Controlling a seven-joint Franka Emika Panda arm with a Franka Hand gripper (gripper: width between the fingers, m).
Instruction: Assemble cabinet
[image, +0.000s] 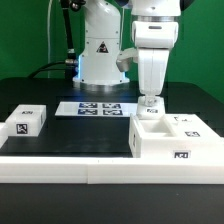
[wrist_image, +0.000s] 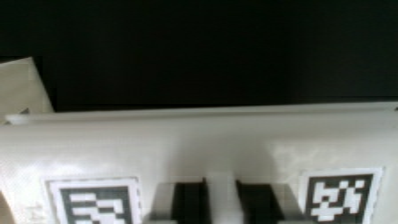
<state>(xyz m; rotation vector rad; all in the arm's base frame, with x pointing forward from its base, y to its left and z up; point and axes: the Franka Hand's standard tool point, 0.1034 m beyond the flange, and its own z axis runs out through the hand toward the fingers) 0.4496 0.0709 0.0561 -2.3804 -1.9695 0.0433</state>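
Nearest in the exterior view, a low white ledge (image: 70, 168) runs along the front of the black worktop (image: 90, 135). Just behind it, on the exterior view's right, stands the cabinet (image: 172, 140), a big white box with an open compartment on top and square markers on its faces. On the exterior view's left, well apart from it, lies a small white block (image: 27, 121) with two tags. Just behind the cabinet hangs the pincer (image: 150, 101), pointing straight down, its tips on the handle of another white block with tags. It is pinching the handle: the fingers are nearly closed, with the handle between them. The wrist view shows the white block, two tags on it and the dark fingertips between them. Farther back lies the marker board (image: 97, 108), and last the arm's base (image: 100, 55).

I judge the step to be moving the held block to the cabinet's opening. To do it well, the pincer should stay upright, keep hold of the handle, line the block up with the opening, and move slowly, so that the box does not tip or slide toward the ledge
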